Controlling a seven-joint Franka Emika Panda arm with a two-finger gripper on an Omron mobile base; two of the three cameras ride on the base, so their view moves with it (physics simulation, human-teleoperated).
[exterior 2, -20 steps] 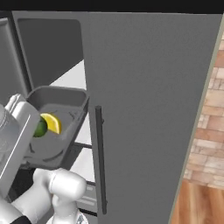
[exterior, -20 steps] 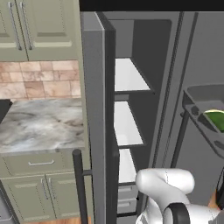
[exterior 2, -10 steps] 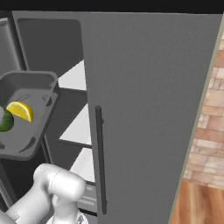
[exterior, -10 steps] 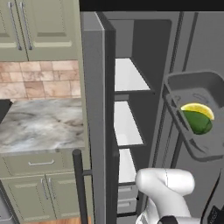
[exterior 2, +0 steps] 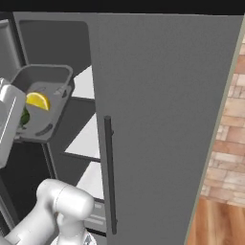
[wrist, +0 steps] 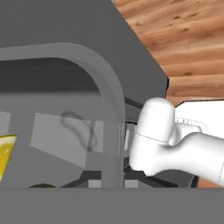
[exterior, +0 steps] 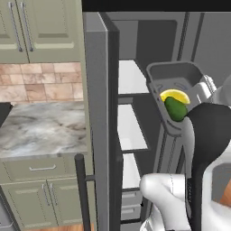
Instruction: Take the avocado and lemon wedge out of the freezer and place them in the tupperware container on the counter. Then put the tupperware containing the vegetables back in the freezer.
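A: What's counted in there?

B: One tupperware container [exterior: 177, 76] is held tilted in front of the open freezer [exterior: 131, 76], clamped by the gripper. One avocado [exterior: 176, 109] and one lemon wedge [exterior: 175, 96] are seen touching inside it. Three white shelves [exterior: 130, 131] are visible.

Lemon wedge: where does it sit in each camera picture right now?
Left base view: lemon wedge right of centre, above the avocado.
Right base view: far left.
Hand view: bottom-left edge.
Shared landmark: the tupperware container holding it.
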